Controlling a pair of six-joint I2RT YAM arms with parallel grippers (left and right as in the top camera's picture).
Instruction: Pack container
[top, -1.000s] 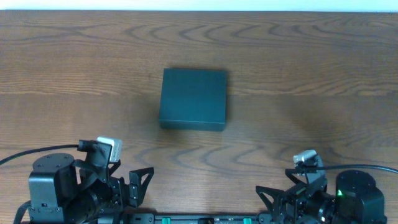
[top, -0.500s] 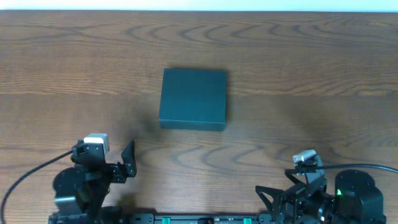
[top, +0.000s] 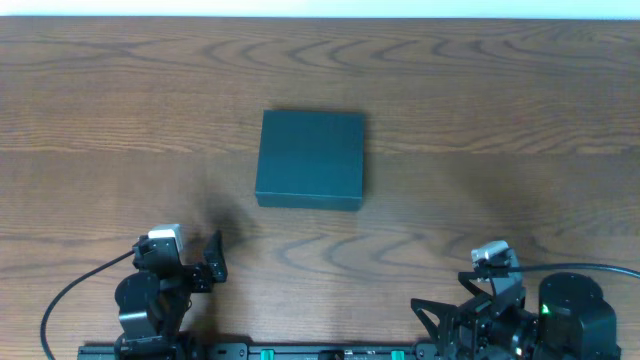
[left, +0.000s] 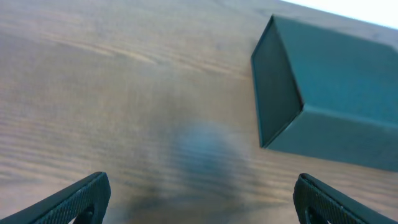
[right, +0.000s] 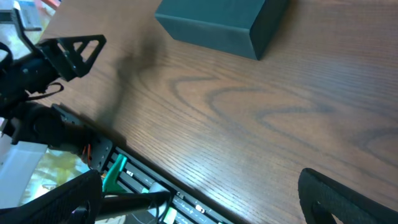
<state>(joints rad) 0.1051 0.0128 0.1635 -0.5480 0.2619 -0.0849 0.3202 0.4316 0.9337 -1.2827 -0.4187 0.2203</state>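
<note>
A wide brown wood-grain table (top: 480, 90) is seen from above. Near its middle a shallow, roughly square, dark green-black matte cardboard container (top: 311, 158) is set with its lid shut, well apart from both arms, probably placed centrally so either arm can reach it. At the near edge, the black left gripper (top: 205, 262) is held low with fingers spread wide and nothing gripped, aimed towards the box. The black right gripper (top: 450, 315) is parked at the edge, likewise wide open and empty.
</note>
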